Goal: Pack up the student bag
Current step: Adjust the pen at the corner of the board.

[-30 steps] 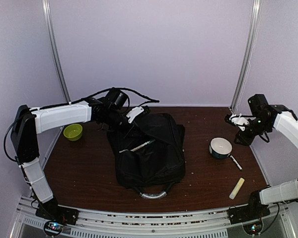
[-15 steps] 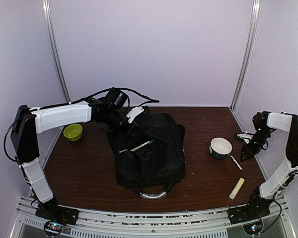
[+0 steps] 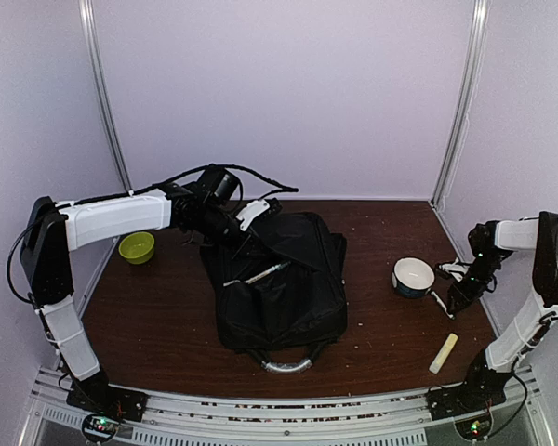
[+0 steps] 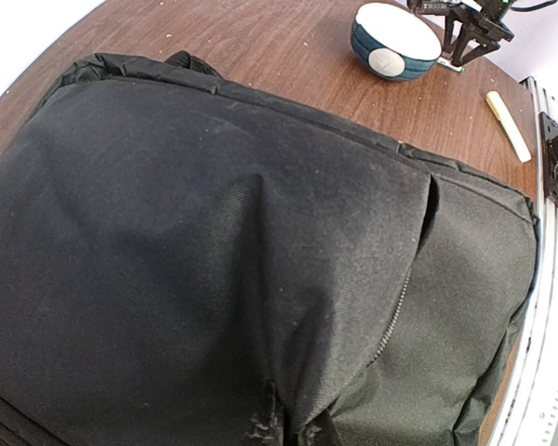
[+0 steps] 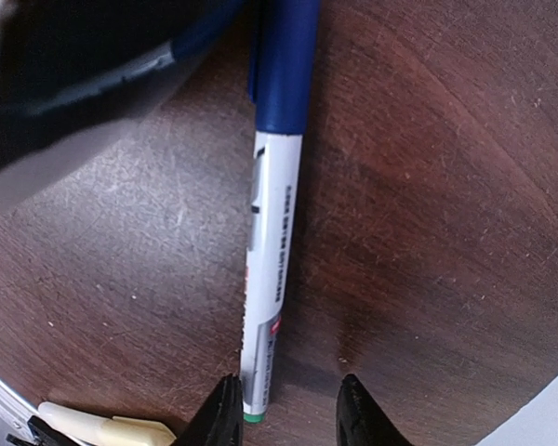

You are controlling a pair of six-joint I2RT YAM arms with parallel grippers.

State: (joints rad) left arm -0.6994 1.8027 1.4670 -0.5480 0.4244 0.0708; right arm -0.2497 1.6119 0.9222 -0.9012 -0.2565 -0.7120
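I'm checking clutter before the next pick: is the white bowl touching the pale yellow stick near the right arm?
Apart. The top view shows bare table between the bowl and the stick.

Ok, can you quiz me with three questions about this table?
1. Where is the green bowl? A) left of the backpack B) inside the backpack C) beside the pen
2. What colour is the pen's cap? A) red B) blue C) yellow
3. What is the right pincer doing? A) squeezing the green bowl B) holding the backpack C) open over the pen
Answers: 1 A: it sits left of the backpack. 2 B: the cap looks blue. 3 C: its fingers stand apart, the pen's end between them.
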